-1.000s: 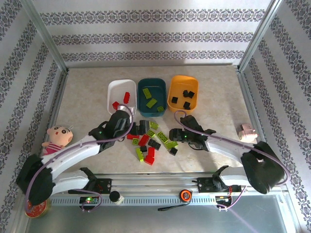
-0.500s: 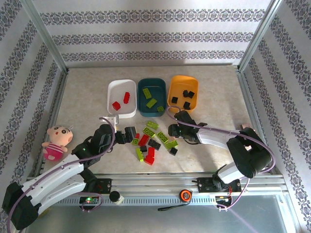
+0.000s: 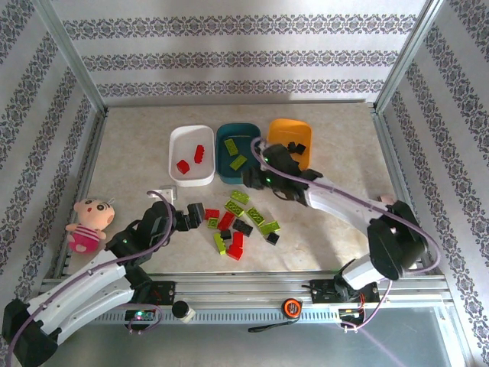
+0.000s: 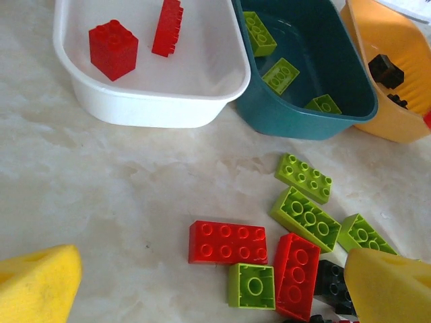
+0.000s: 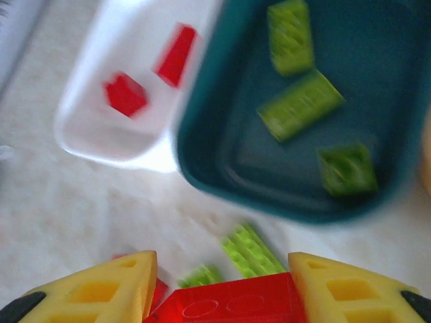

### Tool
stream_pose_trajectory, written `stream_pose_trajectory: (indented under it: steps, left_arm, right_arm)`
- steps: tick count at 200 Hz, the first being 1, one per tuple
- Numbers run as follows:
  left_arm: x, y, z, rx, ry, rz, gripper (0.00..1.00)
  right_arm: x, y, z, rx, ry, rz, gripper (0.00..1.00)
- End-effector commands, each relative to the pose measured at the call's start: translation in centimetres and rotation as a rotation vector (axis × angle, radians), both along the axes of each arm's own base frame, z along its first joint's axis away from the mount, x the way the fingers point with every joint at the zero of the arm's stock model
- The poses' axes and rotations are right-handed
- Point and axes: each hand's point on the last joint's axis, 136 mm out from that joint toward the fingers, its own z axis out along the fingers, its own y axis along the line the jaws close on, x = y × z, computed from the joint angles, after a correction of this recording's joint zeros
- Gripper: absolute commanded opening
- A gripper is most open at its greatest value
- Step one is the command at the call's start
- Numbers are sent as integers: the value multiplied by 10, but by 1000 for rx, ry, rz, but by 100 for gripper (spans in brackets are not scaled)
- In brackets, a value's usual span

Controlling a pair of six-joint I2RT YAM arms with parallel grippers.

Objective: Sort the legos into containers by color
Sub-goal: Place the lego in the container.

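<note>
A pale marbled tabletop (image 3: 137, 153) lies under me, walled in by striped, flowered wallpaper (image 3: 229, 61). Three shallow rounded plastic tubs stand on it in a row, side against side. The white tub (image 4: 155, 111) has two red bricks (image 4: 113, 48) in it, the dark teal tub (image 4: 296, 124) has three lime green bricks (image 4: 281, 74), and the orange tub (image 3: 284, 128) has black bricks (image 4: 385, 69).

My right claw (image 5: 222, 289) pinches a red studded plastic brick (image 5: 229, 303) between its yellow pads (image 5: 101, 289). It hangs by the near edge of the teal tub, toward the side where that tub meets the orange one. That wrist view is blurred, and the claw is well above the tabletop.

My left claw (image 3: 202, 216) is spread wide and grips nothing, just left of the loose heap of red, lime green and black bricks (image 3: 241, 225) on the table in front of the tubs. In its wrist view a long red eight-stud brick (image 4: 227, 242) lies flat, with a small lime green square brick (image 4: 252, 286) touching its near edge.

A pink plush doll (image 3: 88, 222) sits at the table's left edge, well apart from the heap.
</note>
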Motion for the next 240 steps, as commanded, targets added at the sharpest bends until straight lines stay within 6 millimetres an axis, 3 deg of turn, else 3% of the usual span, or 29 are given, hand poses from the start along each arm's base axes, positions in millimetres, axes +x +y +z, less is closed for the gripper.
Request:
stream_pose_trajectory:
  steps: [1,29,80,119,144,179,202,225,240]
  left_arm:
    - [-5,11,-6,13,19,39,100]
    - [-11,15,-9,10,35,41,100]
    - [-17,20,-9,2,38,49,100]
    - [-17,19,-9,0,40,44,100]
    - [-16,14,-8,-13,37,24,100]
    - [-14,0,-6,-20,57,-37,99]
    - [-14,-19,-11,-19,125,-116,92]
    - [-20,-41,-33,-18,263,-198,80]
    - [-27,-54,-49,-12,342,-244,78]
  right_arm:
    - [13,48,5,25,-18,120,38]
    - [44,95,2,70,0,165,39]
    - [85,150,-8,136,24,186,43]
    - [97,163,1,174,12,176,67]
    - [95,155,19,180,-19,167,69]
    - [80,129,32,166,-50,148,69]
    - [62,106,23,142,-44,128,69]
    - [43,80,15,122,-30,107,69]
    - [32,63,8,111,-25,91,69]
